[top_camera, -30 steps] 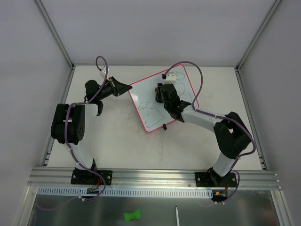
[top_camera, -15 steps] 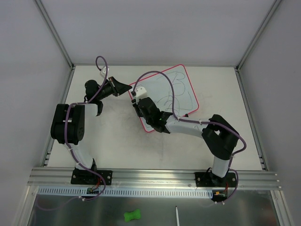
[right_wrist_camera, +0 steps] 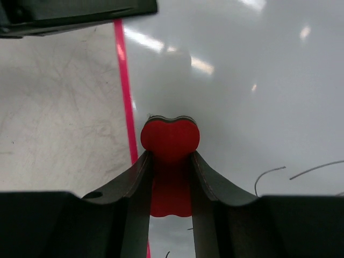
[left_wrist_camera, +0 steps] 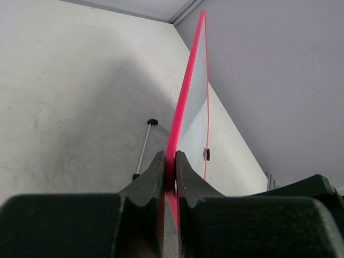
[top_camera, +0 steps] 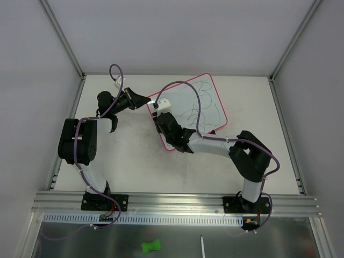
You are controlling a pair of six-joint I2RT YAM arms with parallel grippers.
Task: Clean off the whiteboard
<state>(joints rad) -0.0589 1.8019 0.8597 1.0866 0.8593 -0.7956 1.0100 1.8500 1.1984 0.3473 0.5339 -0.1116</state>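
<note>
The whiteboard (top_camera: 207,97) lies tilted on the table, pink-framed, with dark scribbles on its middle and right. My left gripper (top_camera: 143,100) is shut on the frame at the board's left edge; the left wrist view shows both jaws pinching the pink rim (left_wrist_camera: 170,173), with the board surface (left_wrist_camera: 196,97) seen edge-on. My right gripper (top_camera: 159,114) is over the board's left part, shut on a red eraser (right_wrist_camera: 170,141) that presses on the white surface just inside the pink frame (right_wrist_camera: 124,102). Scribbles (right_wrist_camera: 269,174) lie to its right.
A thin white stick with black ends (left_wrist_camera: 143,148) shows beside the board in the left wrist view. A small black clip (left_wrist_camera: 207,154) sits on the board's near edge. Below the rail, a green object (top_camera: 151,246) and a white pen (top_camera: 202,244) lie in the tray.
My right gripper swept with the eraser from the board's middle right to its left edge, then barely shifted. My left gripper held still on the frame.
</note>
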